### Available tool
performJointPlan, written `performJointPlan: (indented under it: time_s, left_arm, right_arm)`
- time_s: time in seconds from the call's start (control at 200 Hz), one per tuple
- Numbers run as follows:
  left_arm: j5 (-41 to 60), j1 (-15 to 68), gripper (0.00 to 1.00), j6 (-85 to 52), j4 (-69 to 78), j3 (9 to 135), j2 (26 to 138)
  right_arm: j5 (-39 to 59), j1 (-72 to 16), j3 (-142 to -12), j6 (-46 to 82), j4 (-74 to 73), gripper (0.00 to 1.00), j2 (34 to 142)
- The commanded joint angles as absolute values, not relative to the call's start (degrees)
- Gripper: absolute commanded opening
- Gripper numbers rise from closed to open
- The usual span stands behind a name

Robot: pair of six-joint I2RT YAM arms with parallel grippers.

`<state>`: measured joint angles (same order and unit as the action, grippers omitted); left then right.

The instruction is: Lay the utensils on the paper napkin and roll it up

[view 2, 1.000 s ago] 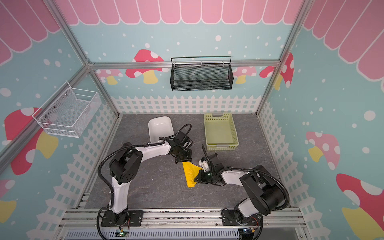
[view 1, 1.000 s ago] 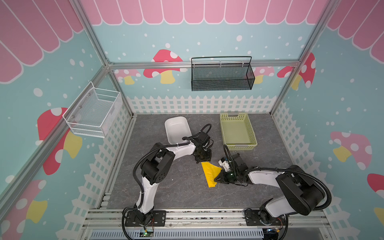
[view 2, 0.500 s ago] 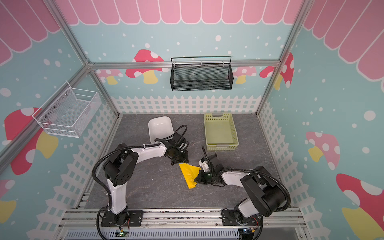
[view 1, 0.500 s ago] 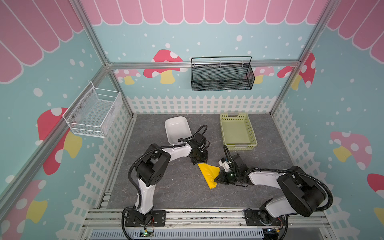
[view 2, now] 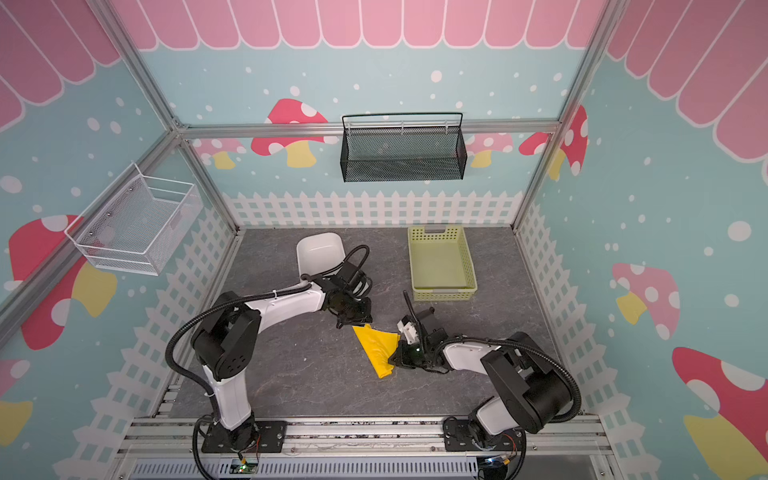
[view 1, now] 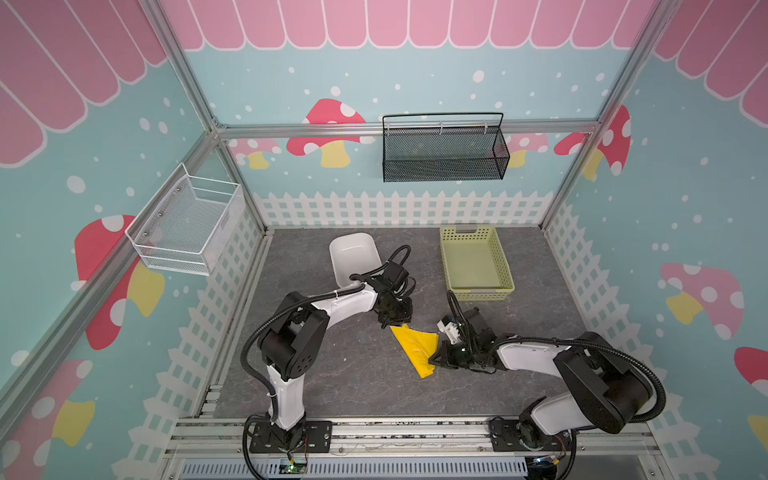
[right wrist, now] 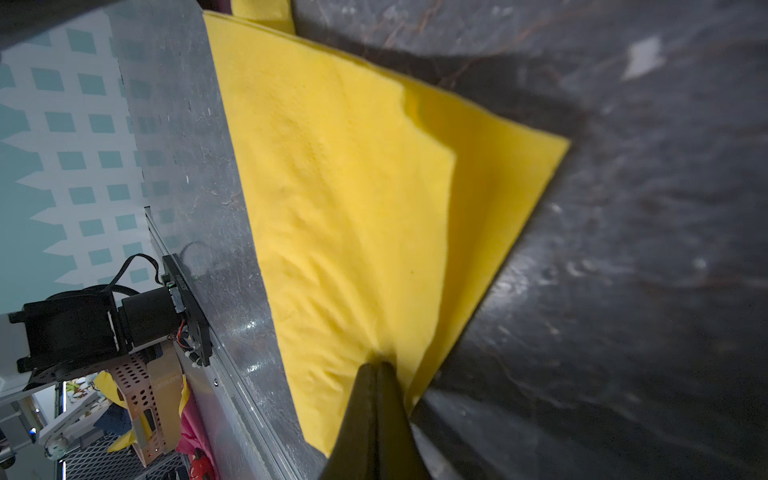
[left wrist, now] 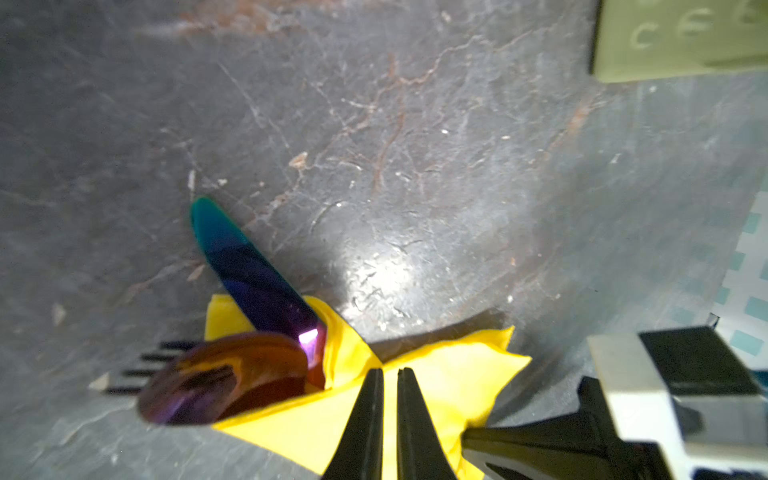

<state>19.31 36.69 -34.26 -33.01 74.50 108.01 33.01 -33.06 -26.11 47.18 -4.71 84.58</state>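
in both top views the paper napkin [view 1: 415,345] lies near the middle of the grey table [view 1: 332,374] as a folded yellow wedge, broad at its far end and narrowing toward the front rail. the left gripper [view 1: 395,322] sits at the wedge's far left corner, and the right gripper [view 1: 434,360] is low at its right edge. from up there only yellow shows; the utensils cannot be made out.

the left wrist view fills that in. a knife [left wrist: 249,270] blade, a round spoon [left wrist: 220,378] bowl and the tines of a fork [left wrist: 141,370] poke out of the fold's open end onto the table. the left gripper's black fingers [left wrist: 370,415] stand almost together with a thin slit of yellow between them. their tips meet a raised crease of the napkin and look pinched on it. a corner of the green basket [left wrist: 665,41] shows here too, well apart from the napkin.

the right wrist view gives the flat upper side — two overlapped layers of paper, puckering into the right gripper's tips. its jaws are pressed together on the sheet.
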Motion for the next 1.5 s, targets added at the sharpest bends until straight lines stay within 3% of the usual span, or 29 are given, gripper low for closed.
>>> performJointPlan:
  time_s: [0.0, 0.876, 1.226, 1.491]
  left_arm:
    - [20.4, 38.4, 0.12, -34.2, -34.8, 72.7, 104.4]
    - [20.8, 41.3, 0.12, -34.6, -30.8, 68.4, 110.7]
    - [21.1, 41.2, 0.11, -34.0, -30.8, 67.9, 110.7]
    - [21.2, 41.2, 0.11, -33.9, -30.8, 67.9, 110.6]
  right_arm:
    - [27.7, -33.7, -23.3, 46.8, 5.3, 0.03, 87.4]
    - [29.5, -33.9, -23.9, 47.2, 5.6, 0.06, 84.8]
    - [26.7, -33.9, -32.5, 45.9, 12.7, 0.13, 77.6]
    - [31.7, -33.8, -38.2, 44.0, 9.2, 0.14, 83.4]
